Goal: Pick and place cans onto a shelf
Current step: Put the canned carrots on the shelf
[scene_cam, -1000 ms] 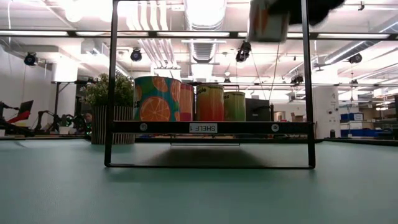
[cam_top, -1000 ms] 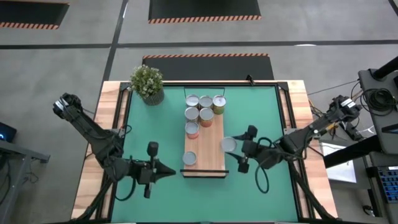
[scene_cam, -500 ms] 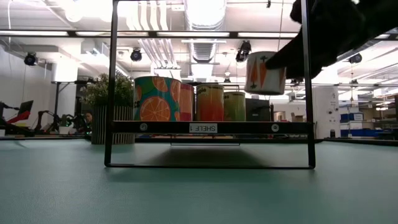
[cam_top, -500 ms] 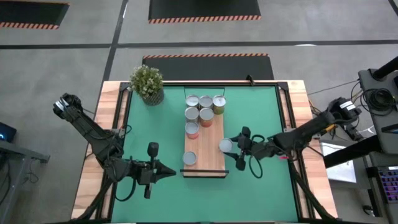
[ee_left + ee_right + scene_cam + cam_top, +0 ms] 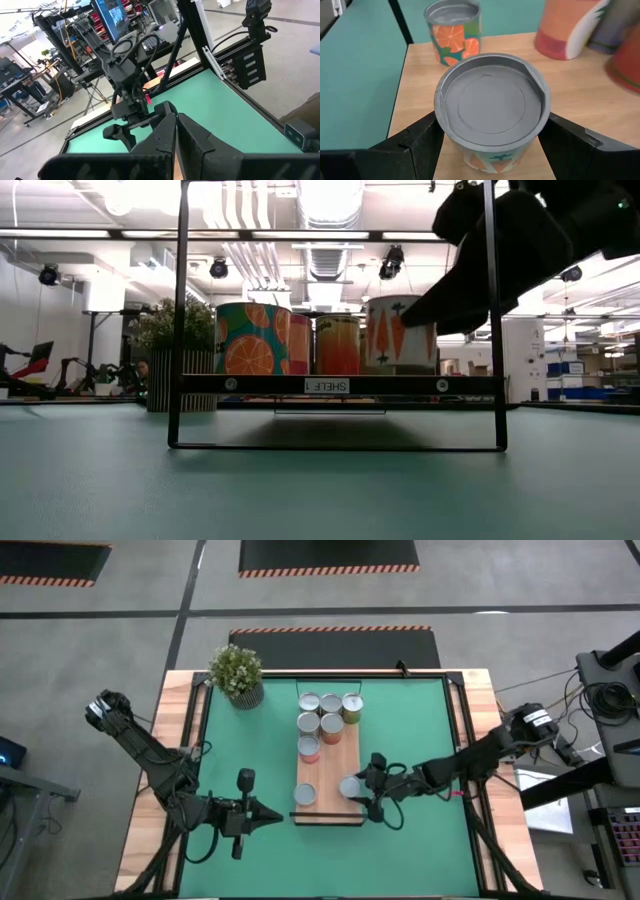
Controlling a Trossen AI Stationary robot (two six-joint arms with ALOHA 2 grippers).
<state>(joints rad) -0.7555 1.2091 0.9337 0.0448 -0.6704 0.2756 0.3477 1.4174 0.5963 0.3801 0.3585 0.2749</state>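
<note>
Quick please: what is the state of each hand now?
Left hand: closed, holding nothing.
Right hand: closed around a can, over the shelf.

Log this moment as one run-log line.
right gripper: holding carrot-label can over shelf near end | left gripper: shut, idle beside shelf | cans already on shelf: seven

A grey floor (image 5: 110,610) crossed by dark seams is seen around the worktop (image 5: 481,690), with black mats (image 5: 328,554) edged in orange-striped tape laid on it. Beyond, white ceiling ducts (image 5: 320,205) and bright strip lights (image 5: 70,233) are shown above white walls (image 5: 30,320).
</note>
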